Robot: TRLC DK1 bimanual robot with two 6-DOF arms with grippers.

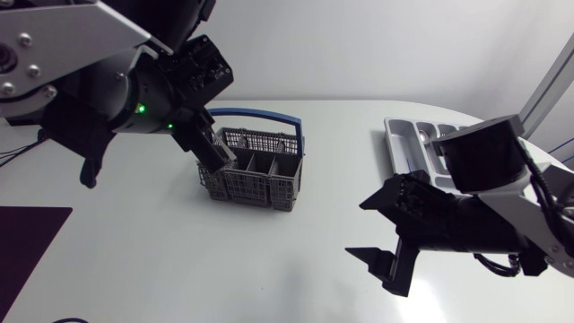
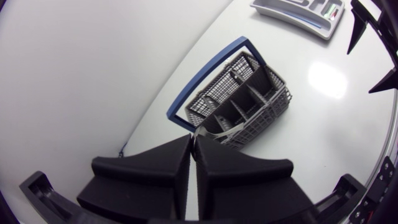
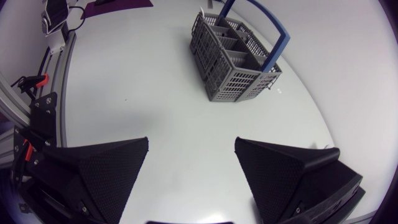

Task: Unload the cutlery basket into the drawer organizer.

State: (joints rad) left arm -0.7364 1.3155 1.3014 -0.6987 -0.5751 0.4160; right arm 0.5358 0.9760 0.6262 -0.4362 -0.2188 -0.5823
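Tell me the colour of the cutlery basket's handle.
The handle is blue, arching over the grey mesh basket; it shows clearest in the head view.

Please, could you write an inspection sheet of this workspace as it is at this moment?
Surface: white table, glossy.
Job's things: grey cutlery basket with blue handle, upright at mid-table; drawer organizer on the right side, apart from it.
Clutter: dark purple mat at the table's left edge.
Grippers: left gripper shut at the basket's end, silvery piece by its tips, grip unclear; right gripper open over bare table.
Cables: black cable on the right arm.
Surroundings: white wall behind the table, metal frame at the side.
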